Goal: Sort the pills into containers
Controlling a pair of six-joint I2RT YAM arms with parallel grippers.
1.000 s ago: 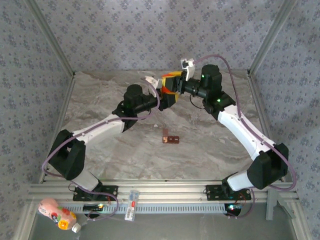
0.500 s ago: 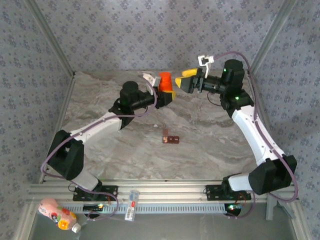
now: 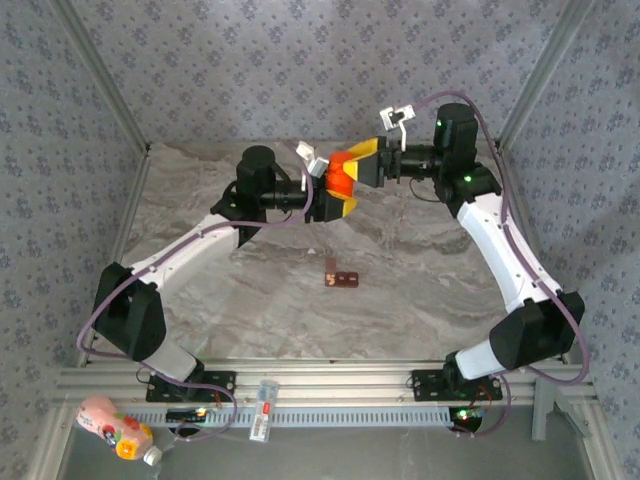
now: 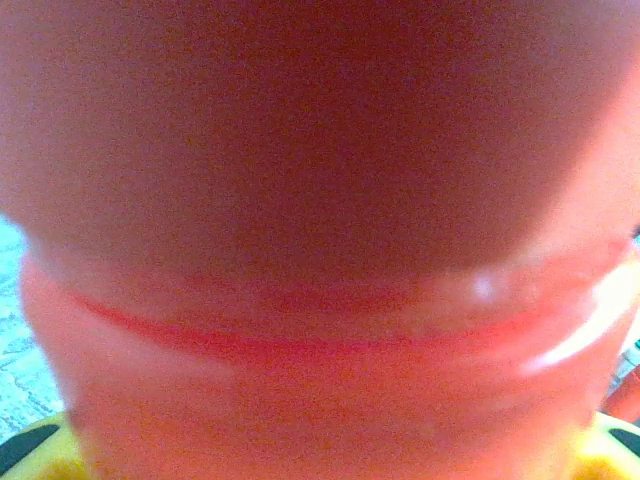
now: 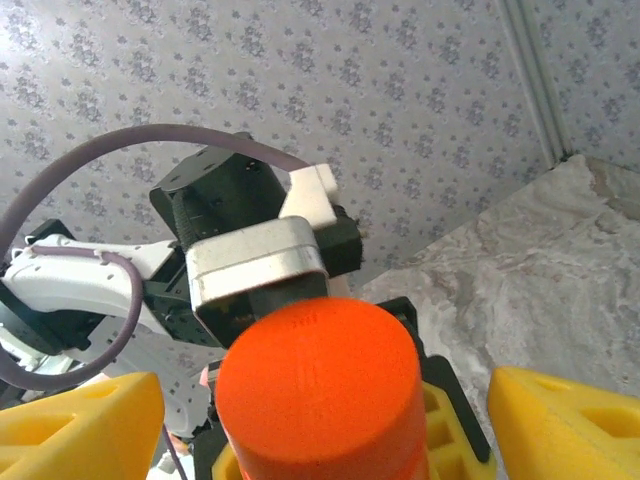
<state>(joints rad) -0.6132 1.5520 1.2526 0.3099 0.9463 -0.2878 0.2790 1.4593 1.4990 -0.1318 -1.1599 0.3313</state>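
Left claw (image 3: 338, 190) half-closed on bottle (image 3: 342, 175), gripping its body. Right claw (image 5: 325, 400) wide open, yellow fingers (image 5: 80, 430) either side of the cap (image 5: 315, 345), gaps both sides. Containers (image 3: 341, 279) on table (image 3: 420, 300), well apart from both claws, toward the bases.

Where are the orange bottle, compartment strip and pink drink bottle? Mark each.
orange bottle (image 5: 315, 385), right wrist view, cap top
compartment strip (image 3: 343, 280), top view, middle
pink drink bottle (image 3: 112, 428), top view, body

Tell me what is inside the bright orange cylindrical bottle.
The bright orange cylindrical bottle has its orange cap on, and nothing shows through its wall. Whatever is inside is covered.
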